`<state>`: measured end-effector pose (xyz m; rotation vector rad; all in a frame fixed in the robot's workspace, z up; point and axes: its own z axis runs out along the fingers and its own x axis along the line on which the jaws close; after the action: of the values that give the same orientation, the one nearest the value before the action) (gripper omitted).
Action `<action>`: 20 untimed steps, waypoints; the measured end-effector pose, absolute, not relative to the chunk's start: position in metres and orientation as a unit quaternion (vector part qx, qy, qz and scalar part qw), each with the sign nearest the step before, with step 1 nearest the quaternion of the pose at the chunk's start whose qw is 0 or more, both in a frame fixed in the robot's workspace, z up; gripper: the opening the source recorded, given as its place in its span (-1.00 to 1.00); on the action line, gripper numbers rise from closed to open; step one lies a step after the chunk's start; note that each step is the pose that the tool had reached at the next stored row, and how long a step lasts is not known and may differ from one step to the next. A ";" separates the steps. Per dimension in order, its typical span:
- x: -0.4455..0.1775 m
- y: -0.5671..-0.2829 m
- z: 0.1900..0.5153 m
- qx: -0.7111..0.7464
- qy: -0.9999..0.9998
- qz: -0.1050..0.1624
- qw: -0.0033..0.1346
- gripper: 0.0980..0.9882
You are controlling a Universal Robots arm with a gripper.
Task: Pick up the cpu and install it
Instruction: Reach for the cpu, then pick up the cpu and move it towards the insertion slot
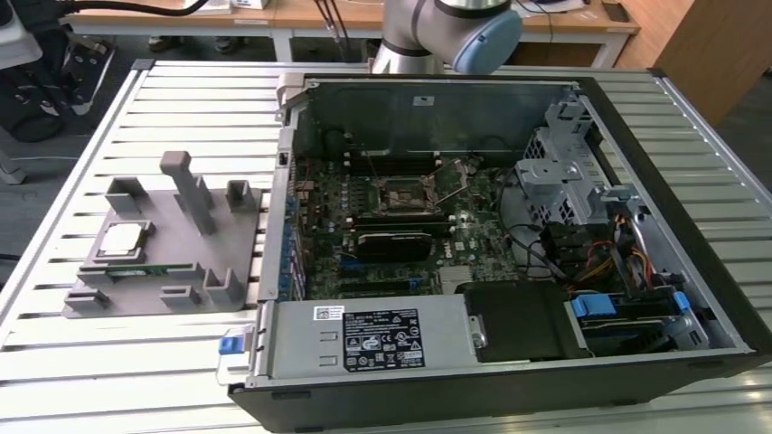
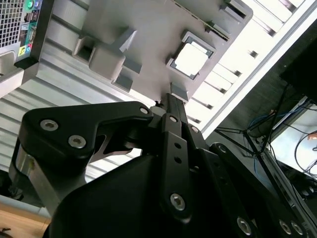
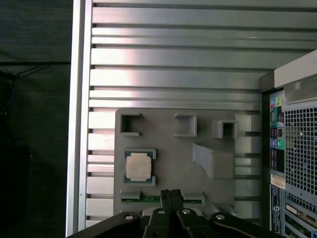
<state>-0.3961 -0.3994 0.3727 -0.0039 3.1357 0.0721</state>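
The cpu [image 1: 121, 240] is a small square chip with a silver top, lying flat in a recess of the grey holder [image 1: 169, 294] on the exterior view's left. Both wrist views show it as well, cpu [image 3: 138, 166] and cpu [image 2: 190, 60], with nothing touching it. My gripper [image 3: 171, 194] hangs well above the holder, a little to one side of the chip, over the holder's edge. In the second wrist view the gripper [image 2: 172, 98] has its two dark fingers pressed together with nothing between them. The open socket [image 1: 404, 193] sits on the motherboard inside the case.
An open computer case [image 1: 675, 271] lies on the slatted metal table [image 1: 72, 362], with the arm's base [image 1: 440, 32] behind it. A green memory stick [image 1: 151, 268] rests in a slot of the holder near the chip. Upright grey posts [image 1: 193, 190] rise from the holder.
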 end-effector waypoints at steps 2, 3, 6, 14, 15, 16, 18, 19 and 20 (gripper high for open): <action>-0.402 -0.399 0.373 -0.001 1.000 0.023 0.003 -0.98; -0.405 -0.399 0.373 -0.001 1.000 0.023 0.003 -0.98; -0.413 -0.399 0.373 -0.001 1.000 0.023 0.003 -0.98; -0.428 -0.399 0.372 -0.001 1.000 0.023 0.003 -0.98; -0.429 -0.399 0.372 -0.001 1.000 0.023 0.003 -0.98; -0.431 -0.399 0.372 -0.001 1.000 0.023 0.003 -0.98; -0.434 -0.399 0.372 -0.001 1.000 0.023 0.003 -0.98; -0.436 -0.399 0.372 -0.001 1.000 0.023 0.002 -0.98; -0.437 -0.399 0.372 -0.001 1.000 0.023 0.003 -0.98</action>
<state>-0.4370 -0.3993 0.3724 -0.0038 3.1357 0.0720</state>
